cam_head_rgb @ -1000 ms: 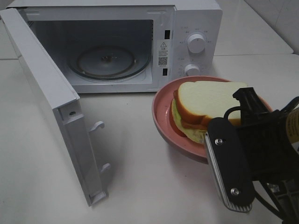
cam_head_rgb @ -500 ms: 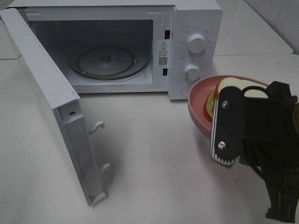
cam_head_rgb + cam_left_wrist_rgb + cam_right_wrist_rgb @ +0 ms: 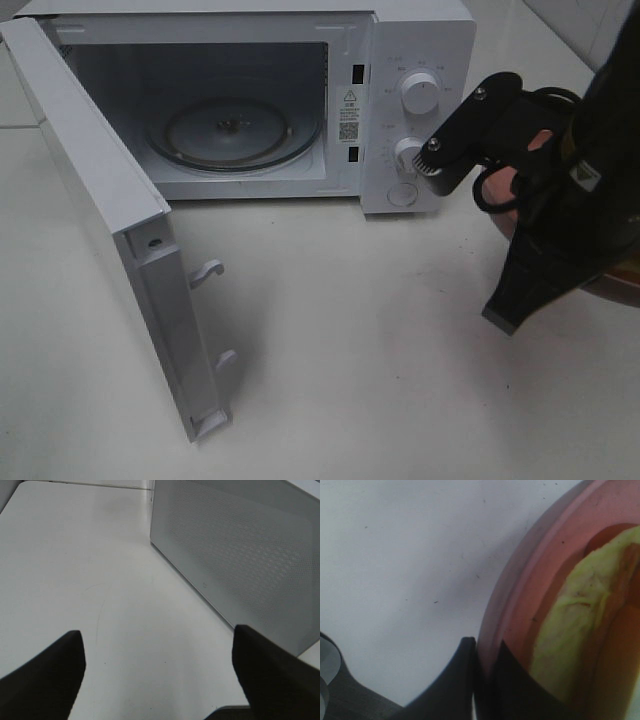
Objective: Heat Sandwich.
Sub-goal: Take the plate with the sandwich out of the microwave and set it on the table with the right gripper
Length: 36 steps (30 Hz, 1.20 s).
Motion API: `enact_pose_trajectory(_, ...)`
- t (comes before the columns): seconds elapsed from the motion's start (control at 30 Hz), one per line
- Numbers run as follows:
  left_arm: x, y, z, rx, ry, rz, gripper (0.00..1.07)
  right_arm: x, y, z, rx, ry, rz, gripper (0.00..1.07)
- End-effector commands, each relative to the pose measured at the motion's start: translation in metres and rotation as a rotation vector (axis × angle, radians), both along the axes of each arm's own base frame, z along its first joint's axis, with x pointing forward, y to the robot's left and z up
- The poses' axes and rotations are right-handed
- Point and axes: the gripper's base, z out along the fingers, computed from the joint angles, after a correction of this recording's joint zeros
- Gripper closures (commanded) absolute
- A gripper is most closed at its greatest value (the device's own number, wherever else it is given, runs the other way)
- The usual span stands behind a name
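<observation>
The microwave door (image 3: pixel 95 215) stood swung wide at the left of the microwave (image 3: pixel 400 100), hinged at its left edge and reaching forward over the white worktop (image 3: pixel 330 340). Behind the door the cavity lay open, with the glass turntable (image 3: pixel 230 130) flat on its floor. On the microwave's right panel sat two white knobs, one above the other (upper knob (image 3: pixel 420 92)).

The left claw (image 3: pixel 157 680) showed only in its wrist view, its two dark fingers spread wide with bare worktop between them and nothing held; the microwave's perforated grey door rose just beyond it.

To the right of the microwave, near the knobs, the right claw (image 3: pixel 455 160) hung raised in front of the panel, its black arm blocking most of what lay behind. In the right wrist view its jaws were pressed nearly together on the rim of the pink plate (image 3: pixel 520 595), one finger (image 3: pixel 457 680) outside the rim and one inside. The sandwich (image 3: pixel 570 645) lay on that plate, right beside the inner finger, its pale yellow-green filling and orange-brown crust showing. In the high view the sandwich itself could not be made out.
</observation>
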Motion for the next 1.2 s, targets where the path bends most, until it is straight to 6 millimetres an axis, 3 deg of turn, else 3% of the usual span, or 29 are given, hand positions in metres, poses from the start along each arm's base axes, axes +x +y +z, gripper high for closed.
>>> enact_pose_trajectory(0.03, 0.000, 0.000, 0.000, -0.005, -0.018, -0.001, 0.31, 0.022, -0.006, 0.002, -0.024, -0.015, -0.084, 1.07)
enact_pose_trajectory(0.2, 0.000, 0.000, 0.000, -0.005, -0.018, -0.001, 0.31, 0.046, -0.014, 0.008, -0.002, -0.037, -0.187, 1.07)
enact_pose_trajectory(0.4, 0.000, 0.000, 0.000, -0.005, -0.018, -0.001, 0.31, 0.080, -0.042, 0.008, 0.007, -0.047, -0.388, 1.07)
enact_pose_trajectory(0.8, 0.000, 0.000, 0.000, -0.005, -0.018, -0.001, 0.31, 0.107, -0.103, -0.008, 0.045, -0.054, -0.624, 1.07)
enact_pose_trajectory(1.0, 0.000, 0.000, 0.000, -0.005, -0.018, -0.001, 0.31, 0.121, -0.125, -0.030, 0.049, -0.026, -0.696, 1.07)
enact_pose_trajectory(1.2, 0.000, 0.000, 0.000, -0.005, -0.018, -0.001, 0.31, 0.132, -0.130, -0.058, 0.055, 0.016, -0.734, 1.07)
